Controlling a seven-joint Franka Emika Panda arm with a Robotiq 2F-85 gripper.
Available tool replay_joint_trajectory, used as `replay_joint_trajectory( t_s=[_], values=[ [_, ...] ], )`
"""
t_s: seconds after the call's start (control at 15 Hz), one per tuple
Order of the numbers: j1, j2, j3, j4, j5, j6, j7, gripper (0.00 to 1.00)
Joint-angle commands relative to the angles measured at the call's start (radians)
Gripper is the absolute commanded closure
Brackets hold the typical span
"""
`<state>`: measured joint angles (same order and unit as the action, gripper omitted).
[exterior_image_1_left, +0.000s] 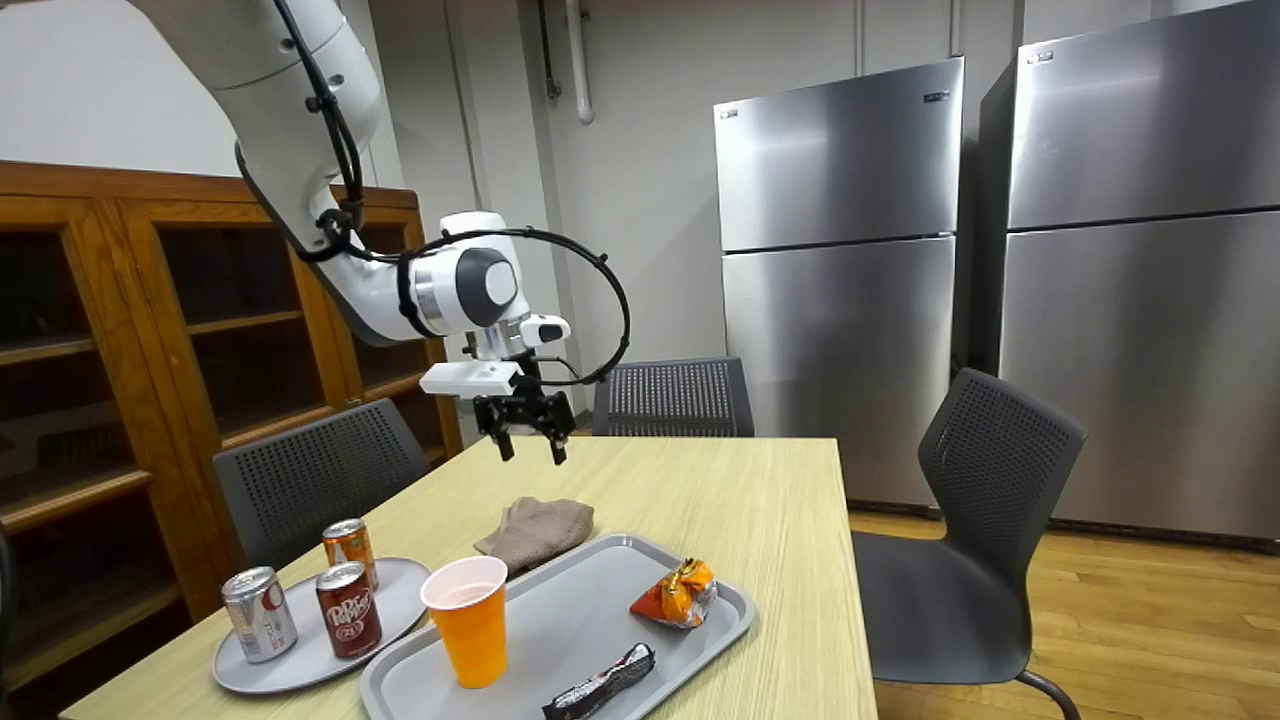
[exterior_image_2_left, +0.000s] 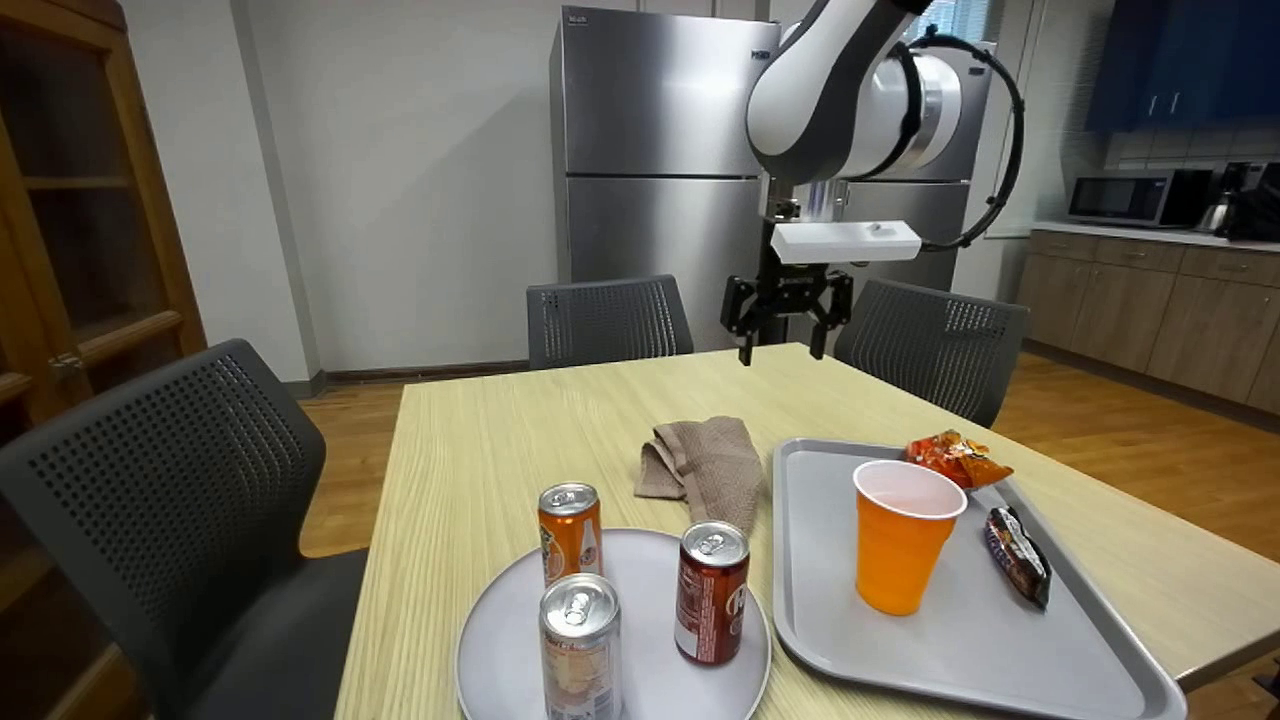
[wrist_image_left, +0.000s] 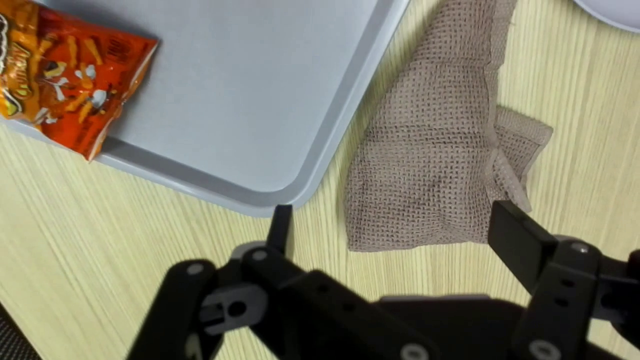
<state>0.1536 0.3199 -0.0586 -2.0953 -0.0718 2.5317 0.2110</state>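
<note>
Here's the tool (exterior_image_1_left: 532, 458), hanging up above the worktop (exterior_image_1_left: 720, 490), jaws spread wide apart, tips pointing down, as both exterior views show. Closest thing to it: the cloth (wrist_image_left: 430, 150), brown and coarse-woven, folded, lying on the worktop, well below the tips. From the wrist view, one tip shows against the cloth, the other against a corner of the grey tray (wrist_image_left: 240, 100). A flap pokes out on the side away from the tray, while on the tray side a thin strip of worktop separates the two.

Over to the tray, and it's busy! An orange cup (exterior_image_2_left: 900, 555) stands upright on it, pale inside; a dark packet (exterior_image_2_left: 1017, 557) lies near the rim; and there's a crinkled orange bag (wrist_image_left: 85, 85) right at the edge, a corner reaching over the rim in the wrist view.

Next door, the round plate (exterior_image_2_left: 645, 600), just beside the tray; touching or not, I can't tell. Three up on it, all upright: an orange can (exterior_image_2_left: 570, 535), a silver can (exterior_image_2_left: 580, 660) and a red can (exterior_image_1_left: 350, 610) marked Dr Pepper. Dark chairs (exterior_image_1_left: 1000, 475) stand around the worktop, fridges (exterior_image_1_left: 840, 330) and a wooden cabinet (exterior_image_1_left: 240, 330) behind.
</note>
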Motion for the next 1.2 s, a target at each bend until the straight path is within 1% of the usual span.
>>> replay_joint_trajectory(
  t_s=[0.0, 0.4, 0.6, 0.8, 1.13],
  values=[
    [-0.045, -0.113, 0.035, -0.108, 0.025, -0.027, -0.062, 0.00],
    [-0.076, -0.230, 0.045, -0.231, 0.043, -0.024, -0.129, 0.00],
    [-0.072, -0.283, 0.052, -0.281, 0.035, -0.015, -0.126, 0.00],
    [-0.059, -0.324, 0.070, -0.321, 0.028, -0.009, -0.088, 0.00],
    [-0.040, -0.363, 0.117, -0.362, -0.003, -0.013, 0.028, 0.00]
  ],
)
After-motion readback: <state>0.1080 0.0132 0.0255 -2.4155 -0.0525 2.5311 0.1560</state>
